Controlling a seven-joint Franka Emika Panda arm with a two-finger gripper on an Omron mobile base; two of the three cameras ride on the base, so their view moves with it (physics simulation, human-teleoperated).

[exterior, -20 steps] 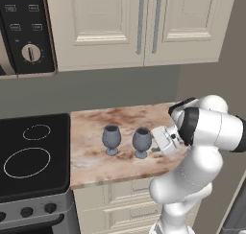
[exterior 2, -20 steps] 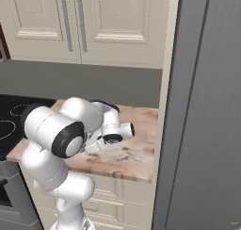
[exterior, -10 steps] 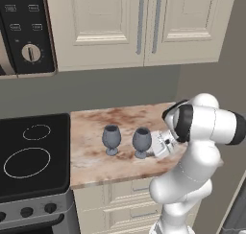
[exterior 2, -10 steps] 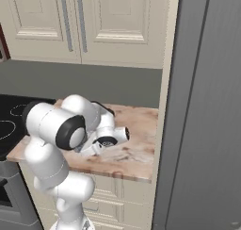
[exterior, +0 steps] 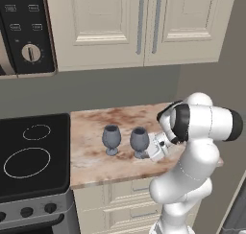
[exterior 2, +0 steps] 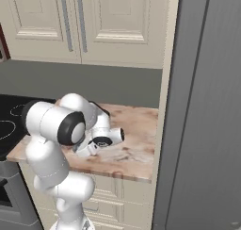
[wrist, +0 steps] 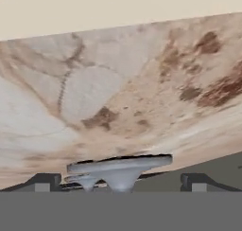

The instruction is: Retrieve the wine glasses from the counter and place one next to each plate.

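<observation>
Two blue-grey wine glasses stand upright on the beige veined counter (exterior: pixel 91 156): the left one (exterior: pixel 111 139) and the right one (exterior: pixel 140 141). My gripper (exterior: pixel 150 150) is low over the counter, right beside the right glass on its right side. In the hand view, which is rolled upside down, that glass's round foot (wrist: pixel 118 166) lies between my two finger tips (wrist: pixel 45 182), and the gripper (wrist: pixel 119 183) is open with a gap on each side. In the right base view my arm hides the glasses. The plates are out of view.
A black stovetop (exterior: pixel 29 156) adjoins the counter on the left, under an oven panel with a knob (exterior: pixel 30 52). Cream wall cabinets (exterior: pixel 144 27) hang above. A tall grey panel (exterior 2: pixel 207 106) closes off the counter (exterior 2: pixel 136 130) on the right.
My hand has swung left and down along the counter, closing in on the right glass. The left glass stands where it was; the right one has been pushed slightly left. The jaws stayed open.
</observation>
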